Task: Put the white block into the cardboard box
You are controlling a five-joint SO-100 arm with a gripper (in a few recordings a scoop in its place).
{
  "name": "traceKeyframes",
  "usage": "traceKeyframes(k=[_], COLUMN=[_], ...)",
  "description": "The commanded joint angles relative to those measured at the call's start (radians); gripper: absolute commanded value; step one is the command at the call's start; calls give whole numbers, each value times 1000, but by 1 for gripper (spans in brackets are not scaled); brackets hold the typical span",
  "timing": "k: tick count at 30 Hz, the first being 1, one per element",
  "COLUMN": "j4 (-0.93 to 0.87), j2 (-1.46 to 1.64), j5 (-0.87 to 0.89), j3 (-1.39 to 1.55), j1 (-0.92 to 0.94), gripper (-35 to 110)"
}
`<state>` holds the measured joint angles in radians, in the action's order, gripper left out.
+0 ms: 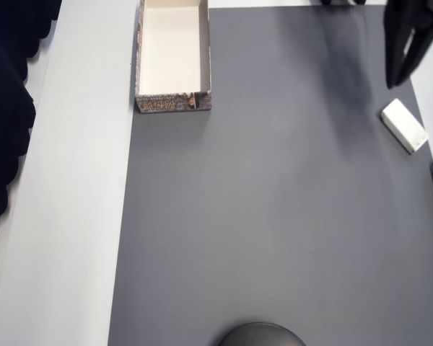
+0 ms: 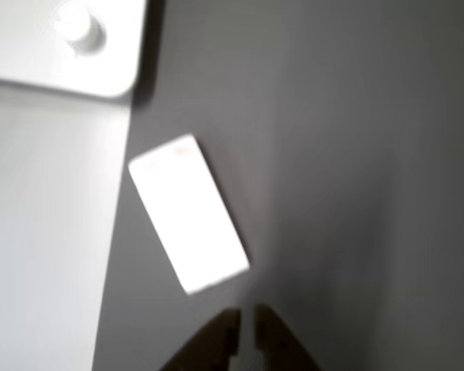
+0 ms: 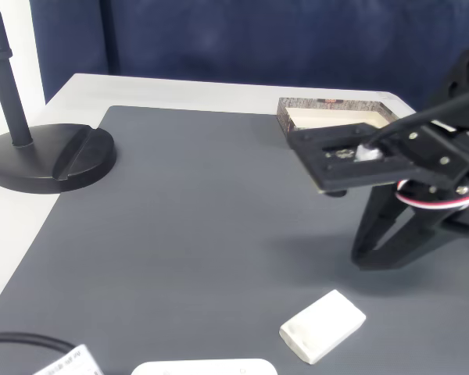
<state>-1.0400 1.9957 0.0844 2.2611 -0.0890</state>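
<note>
The white block (image 1: 404,125) lies flat on the grey mat near its right edge, turned at an angle. It is seen close up in the wrist view (image 2: 189,212) and low in the fixed view (image 3: 322,326). My black gripper (image 1: 395,81) hangs just beyond the block. Its jaws are slightly open with nothing between them and stand apart from the block. The fingertips (image 2: 247,328) show at the bottom of the wrist view, just short of the block's near end. In the fixed view the gripper (image 3: 367,259) points down at the mat behind the block. The cardboard box (image 1: 173,103) stands empty at the top left of the mat, and its rim (image 3: 336,104) shows behind the arm.
A black round stand base (image 3: 51,160) sits on the mat's far side from the box, also seen at the overhead view's bottom edge (image 1: 262,335). A white flat device (image 2: 62,46) lies close beside the block, off the mat. A pale table strip (image 1: 72,180) runs along the mat's left.
</note>
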Motion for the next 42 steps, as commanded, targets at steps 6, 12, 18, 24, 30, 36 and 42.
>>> traceKeyframes(k=[6,12,18,24,30,36,42], j4=[-189,-245,-276,-282,-282,-282,-287], j2=[-265,-376,-416,-437,-442,-445,-448], j5=[29,72,117,307,373,373,373], j3=[-411,-525,-552,-555,-565,-565,-555], j1=[-31,-52,-69,-64,-63,-64,-57], gripper=[-2,-2,-2,-2,-2,-2,6])
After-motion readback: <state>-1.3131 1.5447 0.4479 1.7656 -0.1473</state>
